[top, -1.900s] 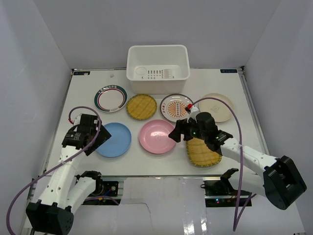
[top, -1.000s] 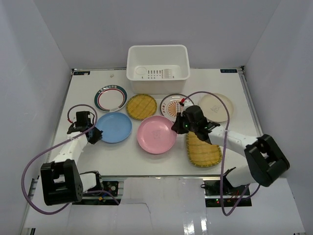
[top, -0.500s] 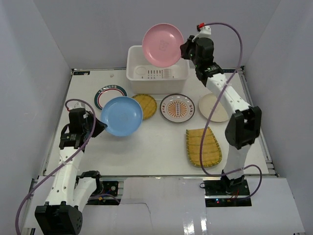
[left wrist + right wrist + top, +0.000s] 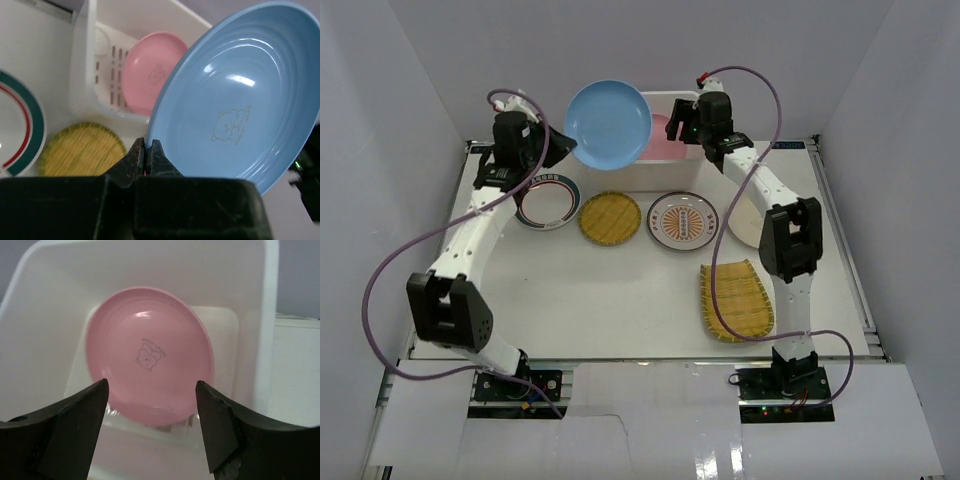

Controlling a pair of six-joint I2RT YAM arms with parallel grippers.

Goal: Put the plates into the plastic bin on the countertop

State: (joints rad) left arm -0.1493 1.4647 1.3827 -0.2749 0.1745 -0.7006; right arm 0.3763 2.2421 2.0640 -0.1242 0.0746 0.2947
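Note:
My left gripper [image 4: 568,148] [image 4: 147,149] is shut on the rim of the light blue plate [image 4: 608,125] [image 4: 240,100], which it holds tilted in the air over the left part of the plastic bin [image 4: 698,150] [image 4: 82,75]. The pink plate [image 4: 665,135] [image 4: 150,80] [image 4: 150,355] lies inside the bin, leaning on its floor. Above the bin hangs my right gripper [image 4: 678,124] [image 4: 152,407], open, its fingers [image 4: 80,425] apart from the pink plate and holding nothing.
On the countertop [image 4: 620,300] lie a green-and-red rimmed plate [image 4: 547,200], a round bamboo plate [image 4: 610,217], an orange-patterned plate [image 4: 683,220], a cream plate [image 4: 745,220] partly behind the right arm, and a rectangular bamboo plate [image 4: 735,300]. Pale walls close in on three sides.
The right gripper opened and the pink plate dropped from it into the bin. The left arm carried the blue plate up and back from the table's left to the bin.

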